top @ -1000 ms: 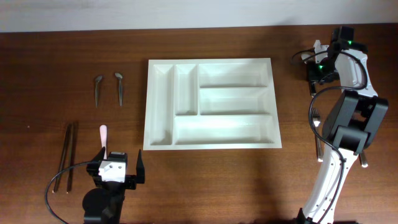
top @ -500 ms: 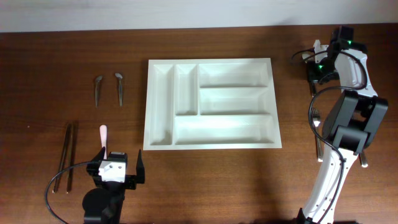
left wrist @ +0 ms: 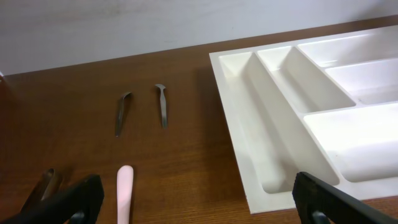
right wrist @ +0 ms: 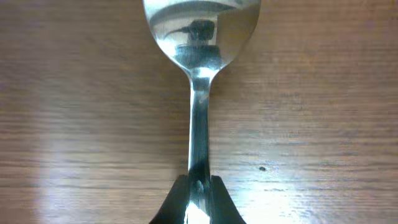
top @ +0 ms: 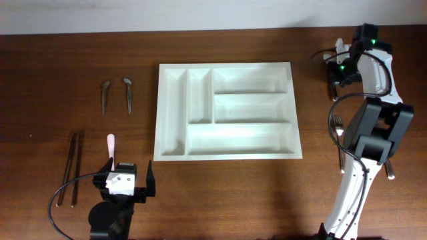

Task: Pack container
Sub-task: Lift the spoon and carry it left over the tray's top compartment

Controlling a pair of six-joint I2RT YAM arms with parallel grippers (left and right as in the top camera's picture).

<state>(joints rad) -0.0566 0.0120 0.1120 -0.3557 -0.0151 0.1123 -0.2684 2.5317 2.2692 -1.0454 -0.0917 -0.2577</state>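
Close-up from the right wrist: the right gripper [right wrist: 199,204] has its fingers pinched narrow on the slim handle of a metal spoon [right wrist: 198,74], bowl pointing away over the wood. Whether the spoon rests on the wood or hangs above it, I cannot tell. Overhead shows none of that. There the right gripper [top: 337,70] is a dark cluster off the container's far right corner. The container [top: 227,110] lies flat on the table [top: 227,193] between the two arms. Off its near left corner hovers the left gripper [top: 127,185], fingers spread wide and holding nothing. The left wrist view adds the container's left wall [left wrist: 239,124], and beyond that side two small metal utensils [left wrist: 122,113] and a pink handle [left wrist: 124,193]. Only overhead shows the dark sticks [top: 72,167] whole, further left of the container. Against a second ago, the right wrist has edged closer to the container's right side, toward the table's far edge, and its fingers have closed in. The container and everything left of it has stayed put.
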